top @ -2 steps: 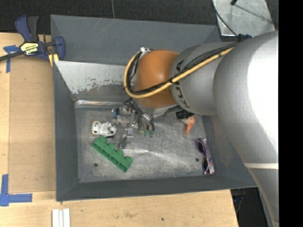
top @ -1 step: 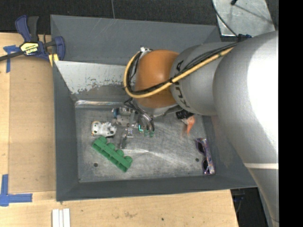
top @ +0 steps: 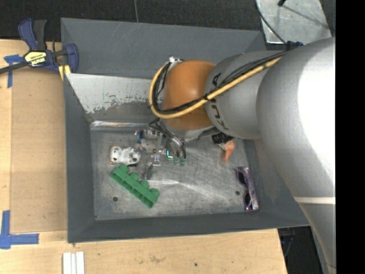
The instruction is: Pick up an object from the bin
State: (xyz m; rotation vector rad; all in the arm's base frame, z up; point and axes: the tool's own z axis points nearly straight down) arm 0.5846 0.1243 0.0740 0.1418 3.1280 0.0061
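Note:
My gripper (top: 163, 148) hangs low over the middle of the bin floor, just below the arm's wrist. A green toothed plastic piece (top: 135, 186) lies flat in front of it and to the left, slanting toward the bin's front. A small white and silver object (top: 124, 155) rests to the left of the gripper, close to it. A tiny green bit (top: 180, 161) lies right beside the gripper's tip; whether the gripper touches it is unclear.
A small orange object (top: 228, 150) lies at the right, partly under the arm. A purple, glasses-like object (top: 248, 188) sits in the front right corner. The arm covers the back right of the bin.

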